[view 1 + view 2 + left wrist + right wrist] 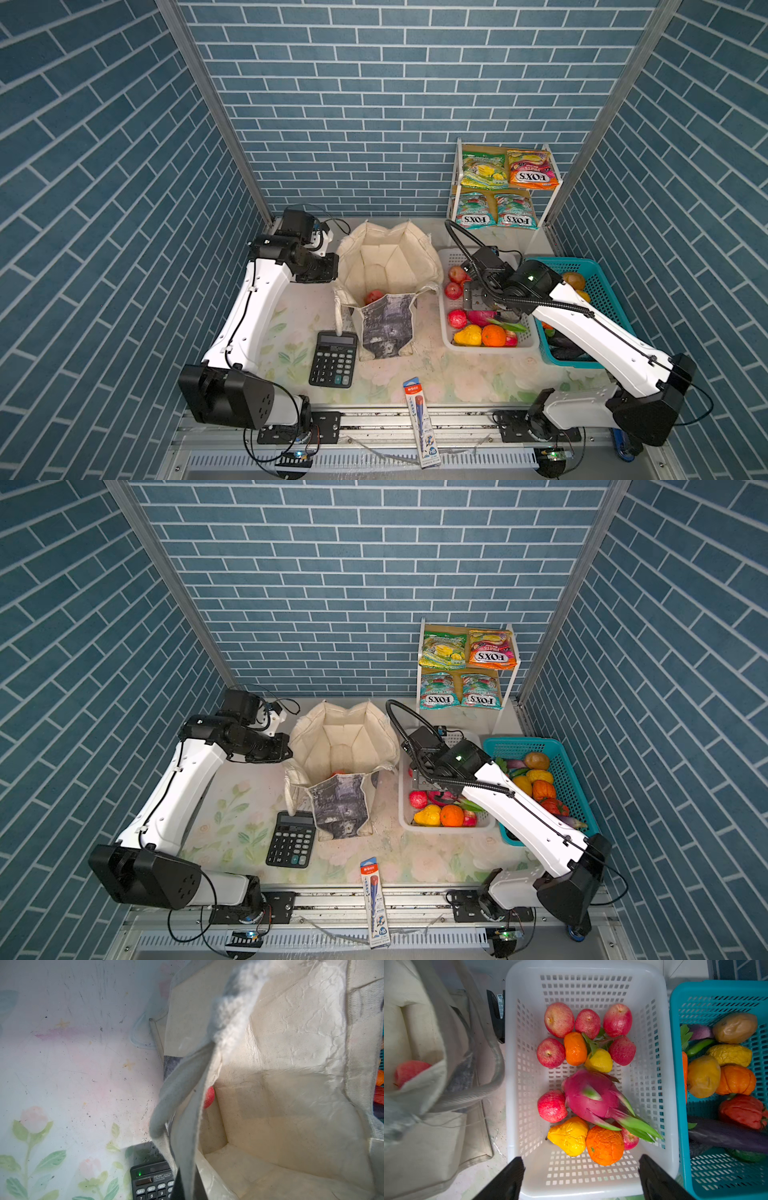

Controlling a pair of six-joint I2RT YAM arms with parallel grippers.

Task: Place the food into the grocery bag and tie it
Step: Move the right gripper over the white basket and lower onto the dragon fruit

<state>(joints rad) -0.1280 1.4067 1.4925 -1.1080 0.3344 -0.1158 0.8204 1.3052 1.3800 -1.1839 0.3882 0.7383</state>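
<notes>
Spread wide, the right end effector (pixel 581 1178) is hanging over the white basket (pixel 517 1064), its jaws standing far apart with nothing between them. The left end effector (pixel 325 240) is sitting just beside the far left rim of the grocery bag (pixel 388 266) with its jaws pressed together. Whether cloth is caught between them cannot be told, because the left wrist view is showing only blurred rim and strap close up.

The floral tabletop (pixel 291 332) is carrying everything. The grocery bag is standing upright and open around the middle, nearer the far edge, with its printed panel facing the near edge. One red apple (pixel 373 296) is lying on its bottom. The white basket is sitting just beside the bag on the right, and the teal basket (pixel 602 291) is sitting beside that, toward the right edge. In the far right corner a shelf rack (pixel 490 148) is holding four candy packets: green (pixel 484 170), orange (pixel 532 168) and two teal (pixel 476 210).

The dragon fruit (pixel 591 1095) is lying in the middle of the white basket among apples, a yellow pear and an orange fruit (pixel 604 1145). The eggplant (pixel 726 1134) is lying in the teal basket. The calculator (pixel 333 358) is lying just beside the bag's near left corner, and the pencil pack (pixel 422 419) is overhanging the near edge.
</notes>
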